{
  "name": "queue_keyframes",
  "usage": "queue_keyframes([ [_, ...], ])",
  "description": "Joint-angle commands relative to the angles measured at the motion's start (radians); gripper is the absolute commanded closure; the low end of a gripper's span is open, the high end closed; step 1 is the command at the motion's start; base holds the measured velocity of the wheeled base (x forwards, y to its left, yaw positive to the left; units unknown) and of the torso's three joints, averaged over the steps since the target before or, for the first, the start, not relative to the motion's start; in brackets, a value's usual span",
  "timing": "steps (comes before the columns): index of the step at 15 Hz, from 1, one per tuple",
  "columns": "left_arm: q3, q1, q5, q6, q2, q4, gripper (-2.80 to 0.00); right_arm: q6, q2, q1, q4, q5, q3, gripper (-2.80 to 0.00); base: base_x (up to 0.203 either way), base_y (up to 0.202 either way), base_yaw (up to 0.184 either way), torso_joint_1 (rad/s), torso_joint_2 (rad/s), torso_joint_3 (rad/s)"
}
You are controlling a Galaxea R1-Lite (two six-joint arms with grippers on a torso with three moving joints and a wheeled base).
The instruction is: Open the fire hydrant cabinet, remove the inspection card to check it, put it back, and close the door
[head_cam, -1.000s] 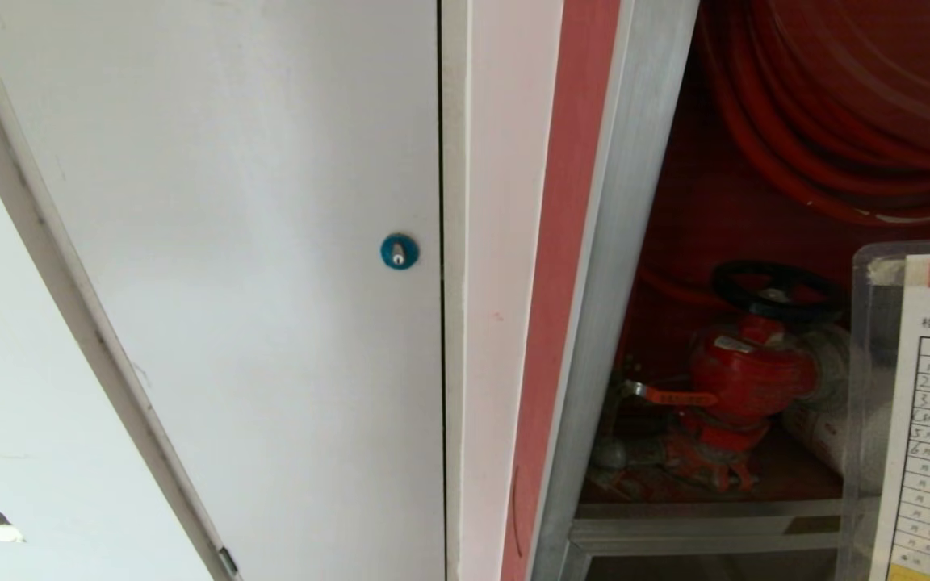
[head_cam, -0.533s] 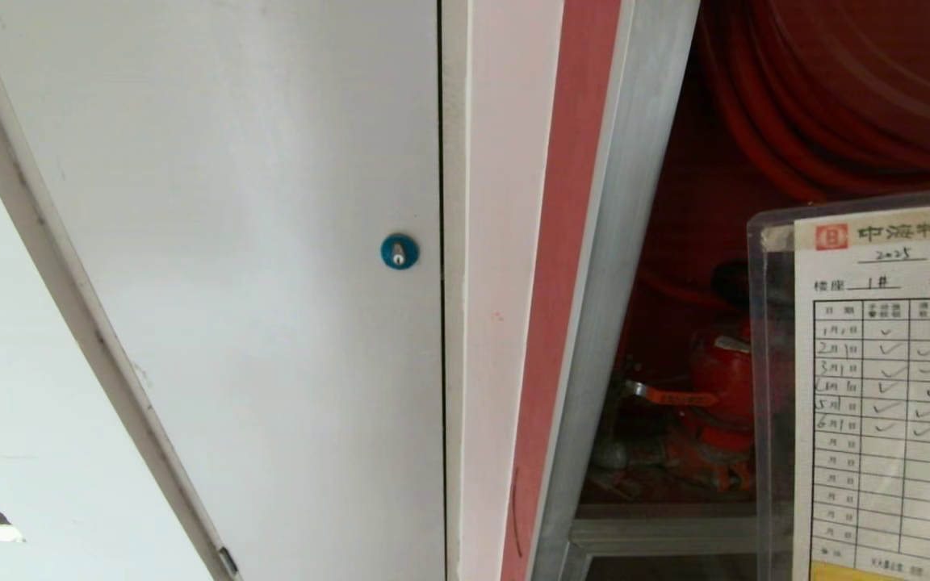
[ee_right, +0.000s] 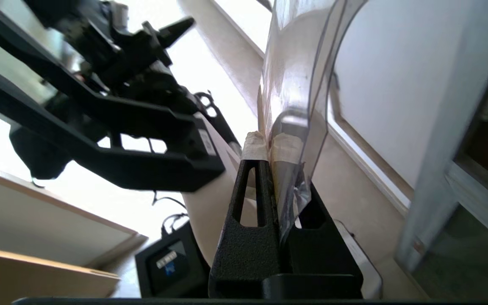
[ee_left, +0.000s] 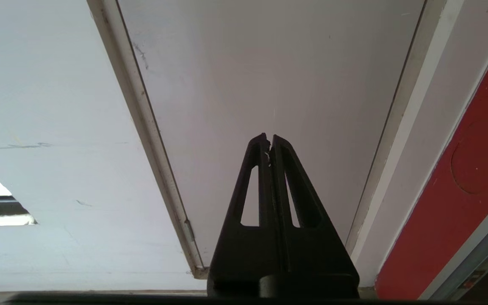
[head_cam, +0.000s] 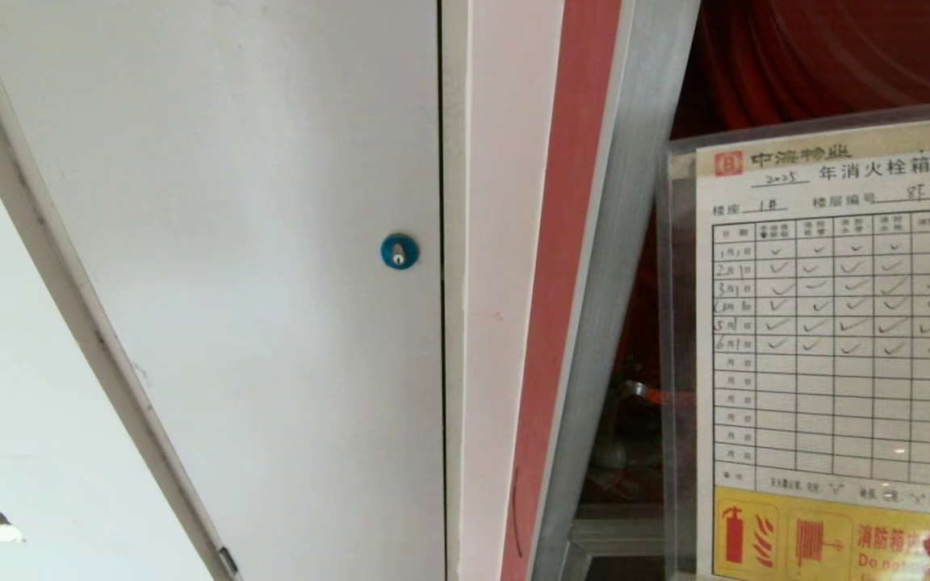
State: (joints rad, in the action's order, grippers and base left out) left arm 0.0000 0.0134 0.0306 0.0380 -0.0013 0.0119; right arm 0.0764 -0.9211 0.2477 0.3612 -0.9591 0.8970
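A: Item one, far left?
B: Left hand (ee_left: 269, 140), fingers pressed together on nothing, pointing at the plain white door (head_cam: 255, 242). That door carries a blue round lock (head_cam: 399, 251).

A: Next along?
B: White jamb, then a red strip (head_cam: 566, 242), then the silver frame of the fire hydrant cabinet (head_cam: 626, 266). The cabinet stands open; its red interior shows above and beside the card.

A: And the card?
B: Inspection card (head_cam: 836, 339), white grid with check marks, yellow band below, in a clear sleeve. It is held up before the cabinet opening at the right.

A: Held by?
B: Right hand (ee_right: 274, 148), clamped tight on the sleeve's edge (ee_right: 290, 127).
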Motion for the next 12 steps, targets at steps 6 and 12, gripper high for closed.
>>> queue_keyframes([
  [6,0.006,0.0,0.0,0.0,0.001,0.0,0.0,0.184,-0.122,0.212,-0.318,0.094,-0.084,0.0,0.0,0.0,0.0,0.0,0.0,0.0],
  [12,0.006,0.0,0.0,0.0,0.0,0.0,0.0,0.225,-0.261,0.326,-0.519,0.146,-0.109,0.0,0.0,0.0,0.0,0.0,0.0,0.0],
])
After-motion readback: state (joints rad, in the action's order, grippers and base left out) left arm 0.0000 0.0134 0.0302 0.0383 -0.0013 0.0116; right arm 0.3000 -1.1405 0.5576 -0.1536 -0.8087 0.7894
